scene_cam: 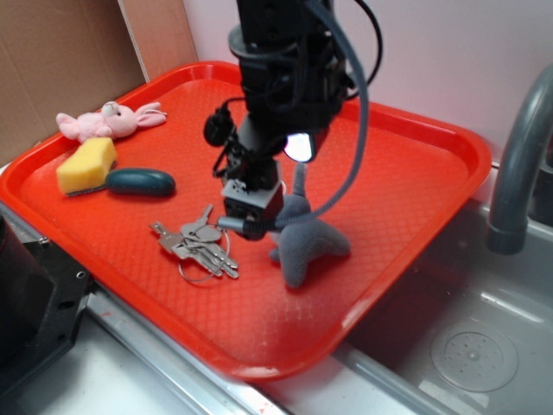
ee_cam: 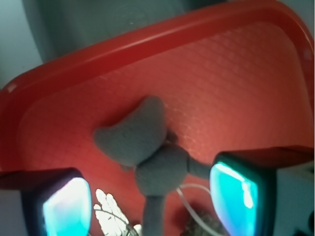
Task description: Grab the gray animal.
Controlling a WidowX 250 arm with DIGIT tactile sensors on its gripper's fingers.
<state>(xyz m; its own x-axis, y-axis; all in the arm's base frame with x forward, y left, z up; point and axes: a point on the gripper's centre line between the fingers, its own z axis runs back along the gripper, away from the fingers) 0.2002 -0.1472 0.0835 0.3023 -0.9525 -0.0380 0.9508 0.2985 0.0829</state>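
On the red plastic tray [scene_cam: 415,173], a bunch of silver metal keys [scene_cam: 200,246] lies left of the black gripper [scene_cam: 251,226]. Its fingers [ee_cam: 66,206] stand spread wide, holding nothing, either side of the small gray plush animal [ee_cam: 142,147] on the tray.

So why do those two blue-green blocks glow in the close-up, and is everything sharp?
In the wrist view the finger pads glow cyan and look blurred, being so near the lens; the gray animal is soft too. The exterior view is sharper, with a bright glare spot on the arm.
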